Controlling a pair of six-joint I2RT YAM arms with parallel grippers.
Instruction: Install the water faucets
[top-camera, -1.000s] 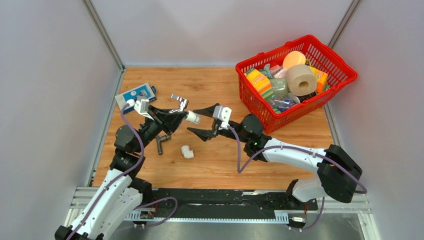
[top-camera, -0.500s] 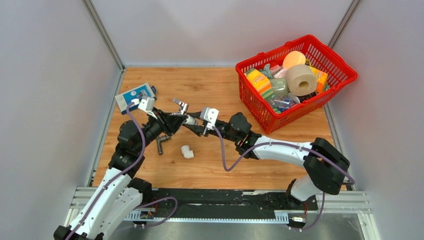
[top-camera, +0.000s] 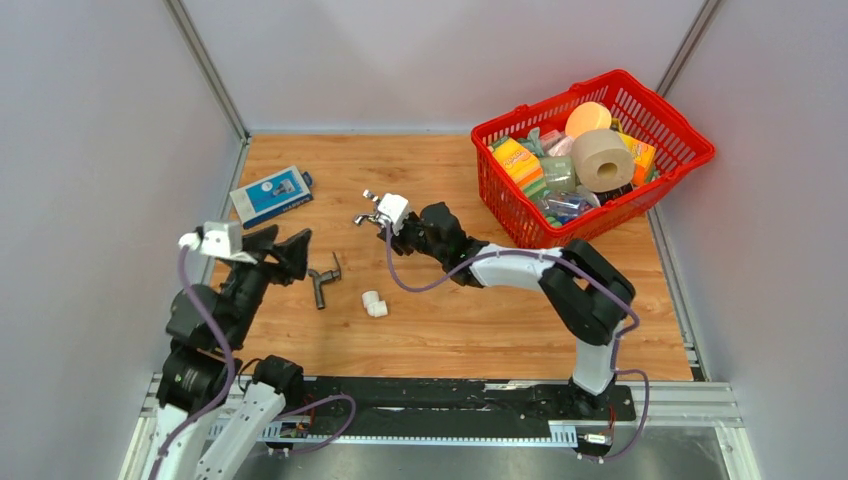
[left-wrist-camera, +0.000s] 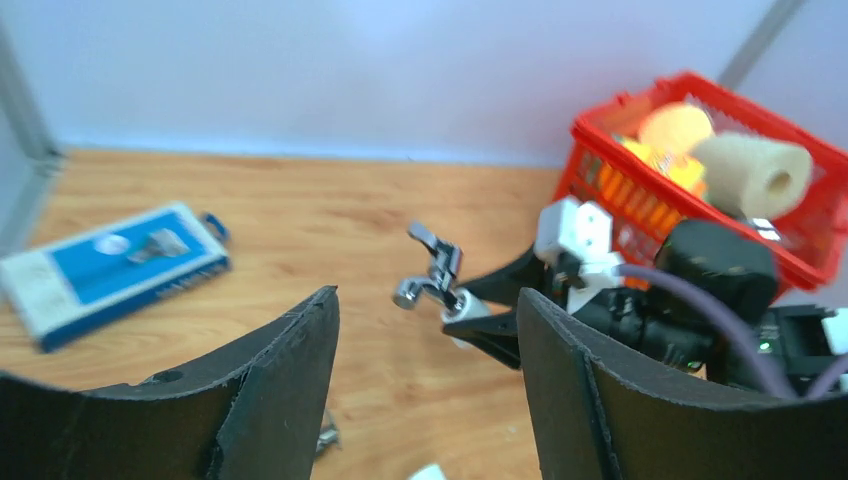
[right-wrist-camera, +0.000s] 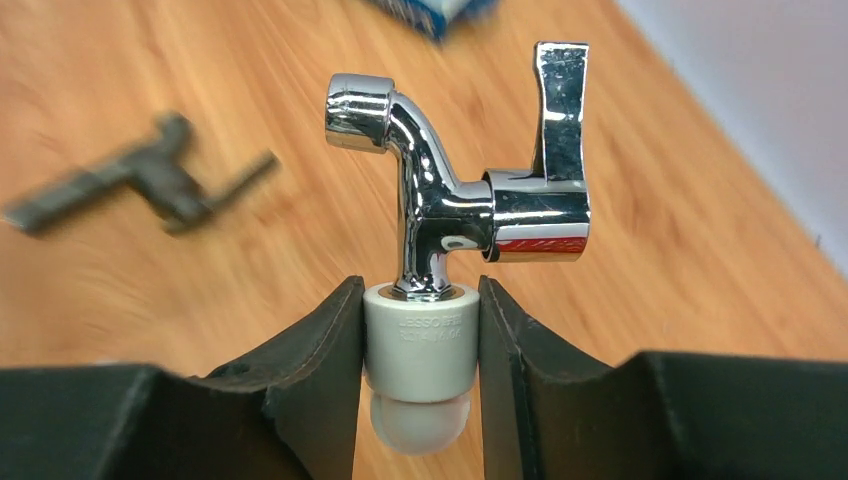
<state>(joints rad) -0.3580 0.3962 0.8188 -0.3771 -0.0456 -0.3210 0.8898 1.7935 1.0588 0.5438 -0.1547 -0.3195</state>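
The shiny chrome water faucet (right-wrist-camera: 450, 200), with a small lever handle, stands screwed into a white elbow fitting (right-wrist-camera: 420, 345). My right gripper (right-wrist-camera: 420, 300) is shut on that fitting and holds it above the wood (top-camera: 380, 218). The dark grey L-shaped faucet (top-camera: 322, 281) lies on the table, blurred in the right wrist view (right-wrist-camera: 140, 185). My left gripper (top-camera: 290, 242) is open and holds nothing. It sits left of the dark faucet and faces the chrome faucet (left-wrist-camera: 430, 275) from a distance.
A loose white elbow fitting (top-camera: 373, 303) lies right of the dark faucet. A blue box (top-camera: 272, 195) rests at the back left. A red basket (top-camera: 690, 150) full of household items stands at the back right. Grey walls enclose the table.
The right gripper closed on the white fitting. The left gripper let go of the assembly, opened, and drew back to the near left. The right arm carried the chrome faucet slightly farther back.
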